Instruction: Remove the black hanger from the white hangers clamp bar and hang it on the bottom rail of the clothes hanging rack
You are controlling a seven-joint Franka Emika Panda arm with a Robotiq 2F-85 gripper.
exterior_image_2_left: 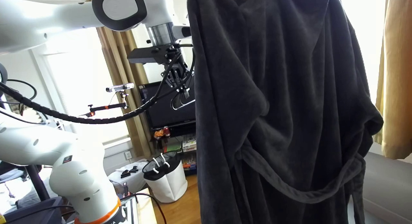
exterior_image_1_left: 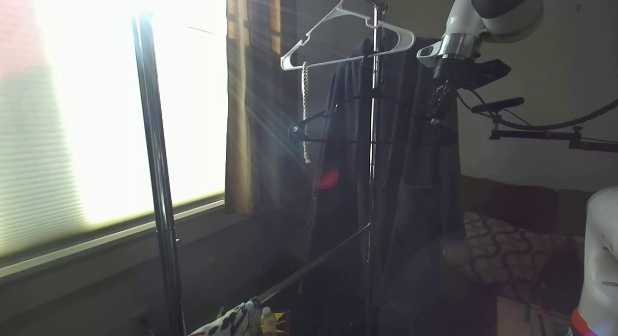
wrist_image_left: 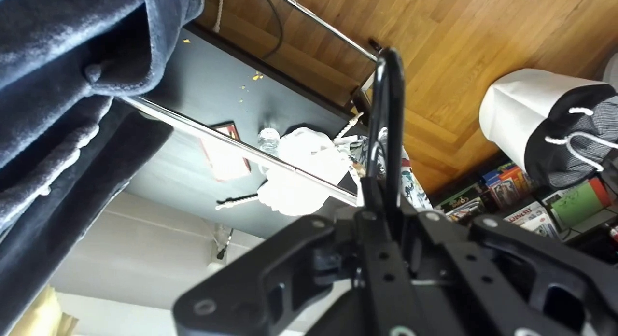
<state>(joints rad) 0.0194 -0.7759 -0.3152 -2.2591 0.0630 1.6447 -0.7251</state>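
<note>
The black hanger (wrist_image_left: 396,123) is under the white hanger (exterior_image_1_left: 339,10), and its hook seems to hang there, although against the dark robe (exterior_image_2_left: 286,98) behind the white hanger I cannot be certain. The gripper (exterior_image_2_left: 184,93) is clenched on one end of the black hanger. If it pulls before the hook is lifted free, I think the white hanger may tip and follow; such an end grip may also let the black hanger turn. The arm (exterior_image_1_left: 463,17) is raised beside the white hanger, wrist bent, the gripper pointing steeply down to below the white hanger.
</note>
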